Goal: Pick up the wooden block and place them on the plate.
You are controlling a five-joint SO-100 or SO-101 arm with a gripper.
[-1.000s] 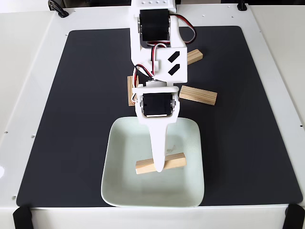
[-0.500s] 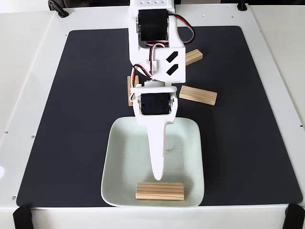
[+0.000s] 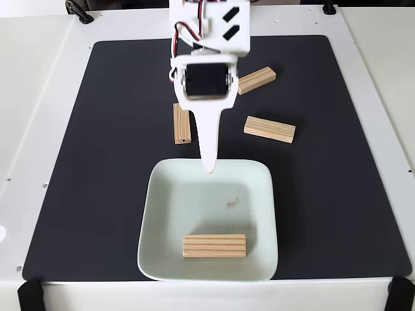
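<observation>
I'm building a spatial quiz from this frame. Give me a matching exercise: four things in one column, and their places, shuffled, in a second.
Things:
1. block lying flat on its own
2. upright-pointing block
3. block farthest right
4. hand

Places:
A. on the black mat, left of the arm
B. over the plate's far rim
C. inside the plate, near its front edge
D. on the mat, right of the arm, slightly angled

Pairs: 1-C, 2-A, 3-D, 4-B

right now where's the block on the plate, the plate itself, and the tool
wooden block on the plate (image 3: pixel 214 246), fixed view, middle of its top face
plate (image 3: pixel 170 194), fixed view, bare inner surface near its upper left
tool (image 3: pixel 209 165), fixed view, at its fingertips above the plate's far rim
</observation>
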